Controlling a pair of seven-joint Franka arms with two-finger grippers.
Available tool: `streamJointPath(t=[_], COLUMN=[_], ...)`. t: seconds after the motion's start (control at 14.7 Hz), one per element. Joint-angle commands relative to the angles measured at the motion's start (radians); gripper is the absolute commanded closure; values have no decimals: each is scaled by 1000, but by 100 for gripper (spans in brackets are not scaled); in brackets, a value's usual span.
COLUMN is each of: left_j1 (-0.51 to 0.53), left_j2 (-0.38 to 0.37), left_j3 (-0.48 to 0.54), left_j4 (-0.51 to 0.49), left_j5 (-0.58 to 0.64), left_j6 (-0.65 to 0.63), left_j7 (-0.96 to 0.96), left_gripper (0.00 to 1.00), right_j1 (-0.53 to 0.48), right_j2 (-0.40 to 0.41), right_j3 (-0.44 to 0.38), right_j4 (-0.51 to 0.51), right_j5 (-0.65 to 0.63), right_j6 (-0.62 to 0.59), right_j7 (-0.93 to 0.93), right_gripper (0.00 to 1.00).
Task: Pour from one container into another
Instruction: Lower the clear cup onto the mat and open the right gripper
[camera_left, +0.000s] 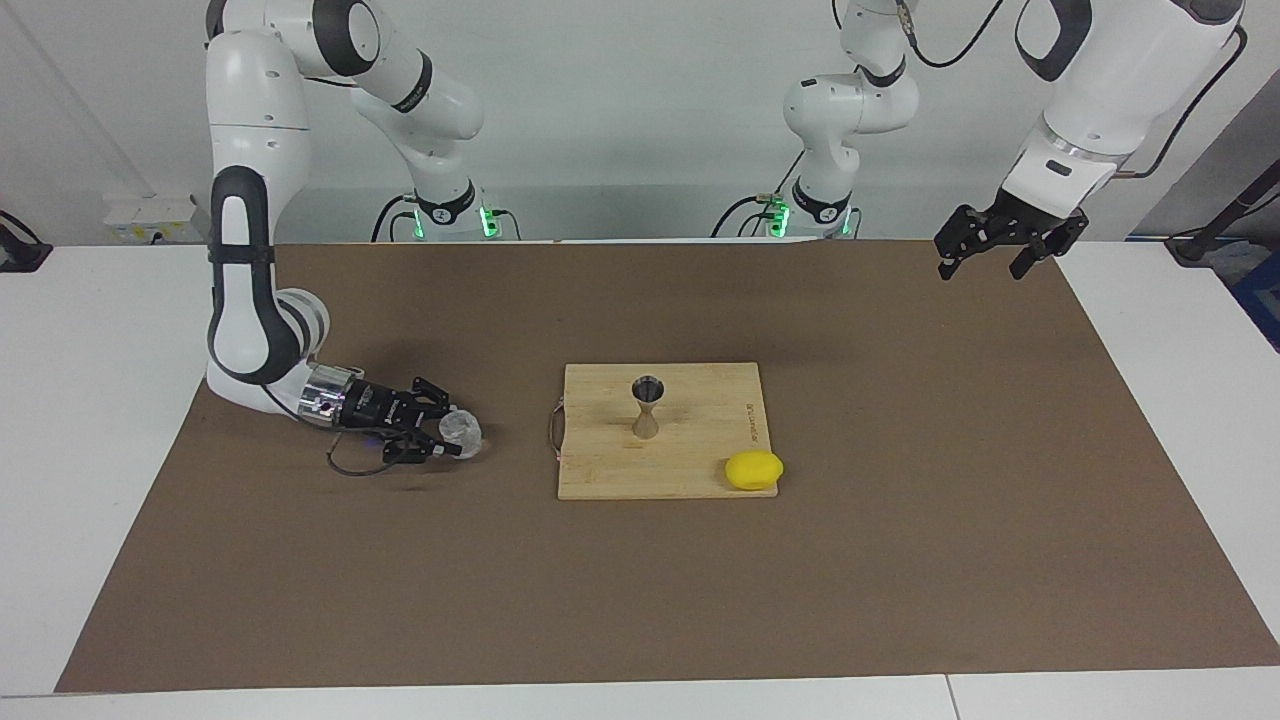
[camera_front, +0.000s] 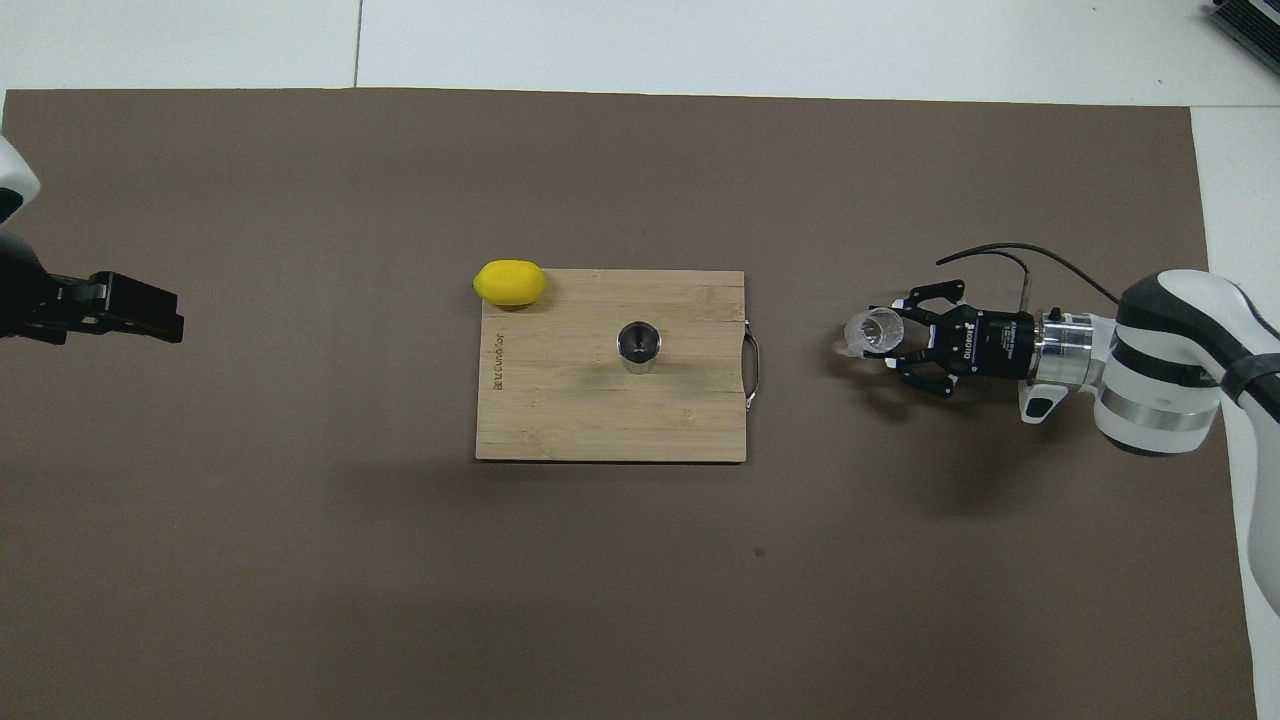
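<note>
My right gripper (camera_left: 448, 437) (camera_front: 890, 336) is shut on the small clear cup (camera_left: 462, 431) (camera_front: 874, 331). It holds the cup low over the brown mat, tipped a little, at the right arm's end of the table, a short way from the board's handle. The silvery hourglass jigger (camera_left: 647, 405) (camera_front: 638, 345) stands upright in the middle of the wooden cutting board (camera_left: 690, 475) (camera_front: 560, 410). My left gripper (camera_left: 985, 258) (camera_front: 140, 312) hangs open and empty, high over the mat's edge at the left arm's end, where the left arm waits.
A yellow lemon (camera_left: 754, 470) (camera_front: 510, 282) lies at the board's corner farthest from the robots, toward the left arm's end. A metal handle (camera_left: 552, 430) (camera_front: 753, 365) sticks out of the board toward the cup. The brown mat (camera_left: 640, 600) covers most of the white table.
</note>
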Motion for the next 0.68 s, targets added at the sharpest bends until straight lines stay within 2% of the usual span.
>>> streamJointPath(t=[0.0,0.61], left_j1=[-17,-8], left_j2=[-8,-12], left_j3=[9,12], left_j4=[-8,-1], left_j5=[21,21], left_j6=[18,5], left_j7=[-18,-15], left_gripper=[0,0], right_j1=[-29,-52], right_j2=[-18,-18], right_j3=[13,11], right_j4=[-18,-26], right_j5=[-38,-75], right_j6=[-17,3], right_j7=[-27,-27], right_gripper=[100,100])
